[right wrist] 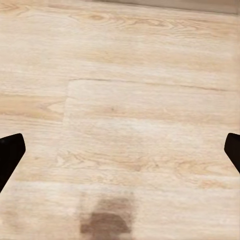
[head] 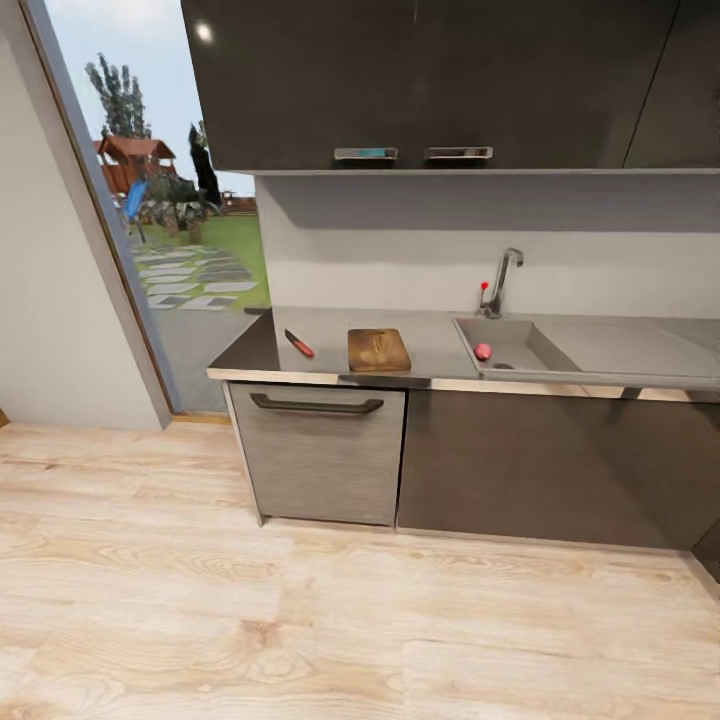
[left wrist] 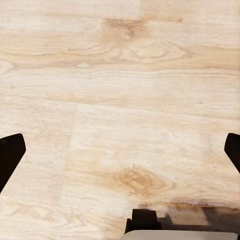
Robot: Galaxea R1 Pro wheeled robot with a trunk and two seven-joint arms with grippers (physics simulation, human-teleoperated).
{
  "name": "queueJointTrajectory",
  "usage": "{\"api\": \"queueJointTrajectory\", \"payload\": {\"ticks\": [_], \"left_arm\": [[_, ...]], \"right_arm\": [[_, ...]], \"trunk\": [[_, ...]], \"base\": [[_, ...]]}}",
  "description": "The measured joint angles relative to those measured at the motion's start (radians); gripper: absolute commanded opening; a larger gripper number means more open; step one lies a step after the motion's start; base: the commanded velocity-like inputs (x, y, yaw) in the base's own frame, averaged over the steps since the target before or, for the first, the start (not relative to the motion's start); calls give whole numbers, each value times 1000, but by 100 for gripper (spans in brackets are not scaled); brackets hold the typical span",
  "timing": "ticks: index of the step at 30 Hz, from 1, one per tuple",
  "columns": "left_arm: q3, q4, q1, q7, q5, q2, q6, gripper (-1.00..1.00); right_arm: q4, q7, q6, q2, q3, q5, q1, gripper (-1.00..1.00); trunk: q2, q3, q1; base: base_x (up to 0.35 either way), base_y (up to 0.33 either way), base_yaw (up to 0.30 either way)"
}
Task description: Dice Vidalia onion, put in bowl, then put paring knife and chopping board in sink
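Nearest, each wrist view looks down on pale wood-plank floor [left wrist: 125,100]. The left hand [left wrist: 120,150] shows two dark fingertips [left wrist: 10,155] at opposite edges of its picture, spread wide with nothing between them but floorboards. The right hand [right wrist: 120,155] shows the same: two dark fingertips [right wrist: 10,155] far apart, holding nothing, above the planks with a dim shadow patch on them.

In the head view the same floor runs up to a row of dark grey lower cabinets; one lighter front [head: 322,455] carries one black bar handle [head: 316,405]. On top lies the grey counter [head: 440,350] with its thin pale edge.

On the counter there is one paring knife [head: 299,344], red handle toward the front and lying aslant, well clear of the counter's left end. Just beside it to the right, apart and not touching, lies one brown chopping board [head: 378,350], flat, near the front edge. Farther right is one sink [head: 520,352] set into the counter, with a flat drainboard [head: 630,348] reaching on to the right. Inside the basin sits one small pinkish round thing, the Vidalia onion [head: 483,351], close to the dark drain [head: 503,366].

Behind the basin stands one chrome faucet [head: 503,275] with a red dot on its lever. Above hang dark upper cabinets [head: 450,80] with two small metal handles. At far left a tall glass opening [head: 170,200] shows a garden.
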Motion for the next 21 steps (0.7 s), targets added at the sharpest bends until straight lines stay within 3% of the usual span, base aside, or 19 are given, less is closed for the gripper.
{"api": "queueJointTrajectory", "payload": {"ticks": [13, 21], "left_arm": [[0, 1, 0, 0, 0, 0, 0, 100], [0, 1, 0, 0, 0, 0, 0, 100]], "right_arm": [[1, 1, 0, 0, 1, 0, 0, 100], [0, 0, 0, -1, 1, 0, 0, 100]], "trunk": [[0, 13, 0], [0, 15, 0]], "base": [[0, 0, -148], [0, 0, -33]]}}
